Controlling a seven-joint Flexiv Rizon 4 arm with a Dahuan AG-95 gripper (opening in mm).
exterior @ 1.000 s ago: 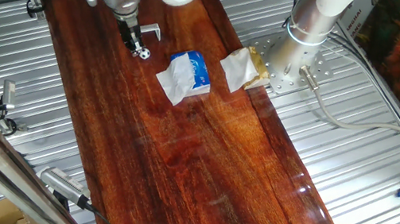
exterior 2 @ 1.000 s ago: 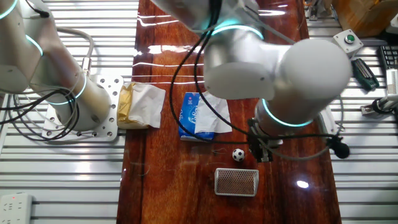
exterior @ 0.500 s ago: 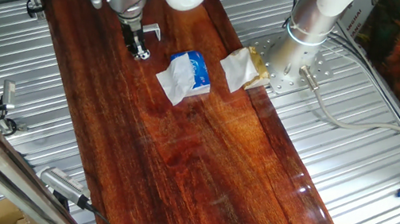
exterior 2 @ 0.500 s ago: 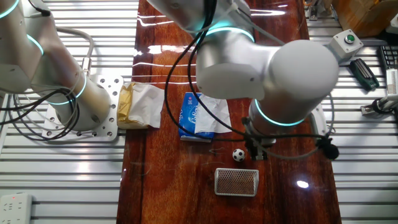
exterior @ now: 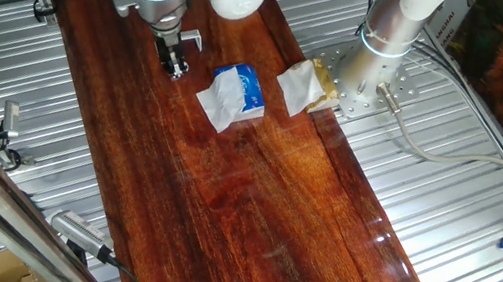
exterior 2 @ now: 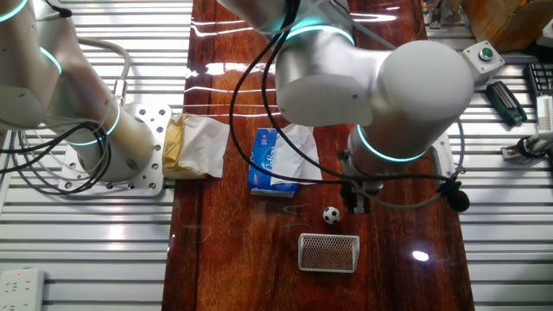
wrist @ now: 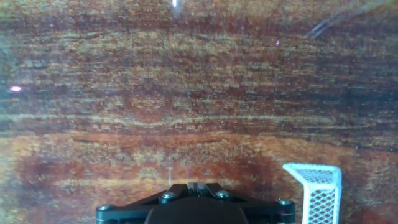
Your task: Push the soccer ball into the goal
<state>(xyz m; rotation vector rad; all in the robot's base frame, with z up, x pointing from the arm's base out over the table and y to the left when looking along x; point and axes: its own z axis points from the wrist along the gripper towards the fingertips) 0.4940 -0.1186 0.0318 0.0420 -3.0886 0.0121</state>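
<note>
The soccer ball (exterior 2: 331, 214), tiny and white with black patches, rests on the wooden board. Just below it in the other fixed view lies the goal (exterior 2: 328, 252), a small white mesh frame. My gripper (exterior 2: 354, 206) stands close to the ball's right side, fingers shut with nothing between them. In one fixed view the gripper (exterior: 177, 69) covers the ball, and the goal (exterior: 191, 41) shows just behind it. The hand view shows the shut fingertips of the gripper (wrist: 197, 185) over bare wood, with the goal (wrist: 314, 186) at lower right; the ball is out of that view.
A blue packet with white tissue (exterior 2: 278, 161) lies beyond the ball. Crumpled white-and-tan paper (exterior 2: 194, 145) sits at the board's left edge beside another arm's base (exterior 2: 112, 147). Ribbed metal table (exterior: 449, 172) surrounds the wooden board (exterior: 253, 192).
My gripper has shifted a short way along the board, ending beside the ball. The ball and goal have stayed where they were.
</note>
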